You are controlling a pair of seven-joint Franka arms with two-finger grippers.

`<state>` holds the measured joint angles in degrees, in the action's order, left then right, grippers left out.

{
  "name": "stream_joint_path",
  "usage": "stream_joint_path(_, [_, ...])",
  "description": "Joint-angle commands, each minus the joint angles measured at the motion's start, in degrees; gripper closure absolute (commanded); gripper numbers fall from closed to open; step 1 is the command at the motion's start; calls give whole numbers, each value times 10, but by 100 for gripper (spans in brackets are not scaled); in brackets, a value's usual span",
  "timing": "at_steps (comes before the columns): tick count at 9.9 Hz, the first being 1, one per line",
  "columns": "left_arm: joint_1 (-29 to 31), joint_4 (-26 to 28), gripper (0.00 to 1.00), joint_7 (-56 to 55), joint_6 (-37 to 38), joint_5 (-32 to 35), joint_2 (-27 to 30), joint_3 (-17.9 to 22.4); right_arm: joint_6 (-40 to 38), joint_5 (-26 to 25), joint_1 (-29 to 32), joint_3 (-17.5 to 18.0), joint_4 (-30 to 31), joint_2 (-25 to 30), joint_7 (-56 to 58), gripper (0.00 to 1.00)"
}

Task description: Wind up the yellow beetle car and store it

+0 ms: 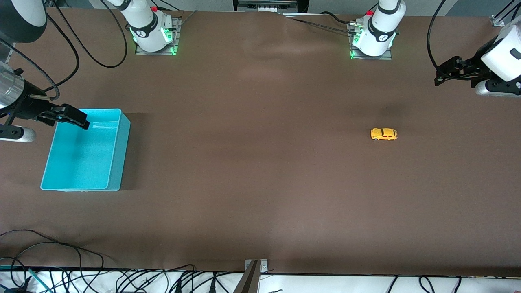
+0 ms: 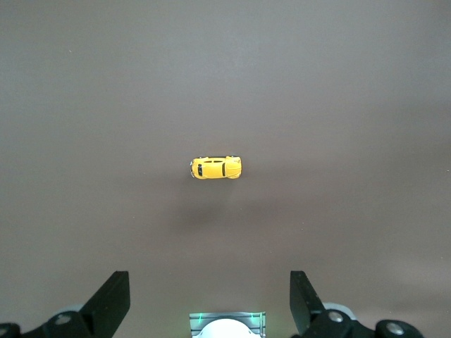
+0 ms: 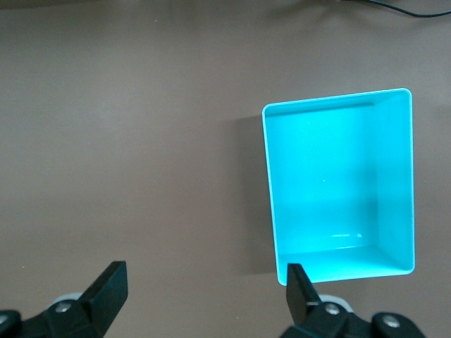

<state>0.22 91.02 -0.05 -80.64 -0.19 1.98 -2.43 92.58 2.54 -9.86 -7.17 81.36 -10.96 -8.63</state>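
The yellow beetle car [image 1: 383, 134] sits untouched, bin [image 1: 114, 171] at its nine o'clock. Both the left gripper [image 1: 443, 75] and the right gripper [image 1: 75, 118] hang spread and empty; grasping the car likely comes first.

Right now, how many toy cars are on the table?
1. The yellow beetle car sits on the bare table toward the left arm's end, well apart from the turquoise bin. The bin looks empty, so none seems hidden.

Beetle car [image 1: 383, 134] on table [image 1: 260, 183], well apart from bin [image 1: 114, 162]
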Motion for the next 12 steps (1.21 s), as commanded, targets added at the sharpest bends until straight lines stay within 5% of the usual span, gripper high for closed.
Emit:
stream_joint_path(1, [5, -15, 0, -6, 13, 3, -4, -4, 6, -3, 2, 1, -9, -6, 8, 0])
stream_joint_path(12, [2, -15, 0, -7, 13, 3, -3, -8, 20, -3, 1, 1, 4, -11, 5, 0])
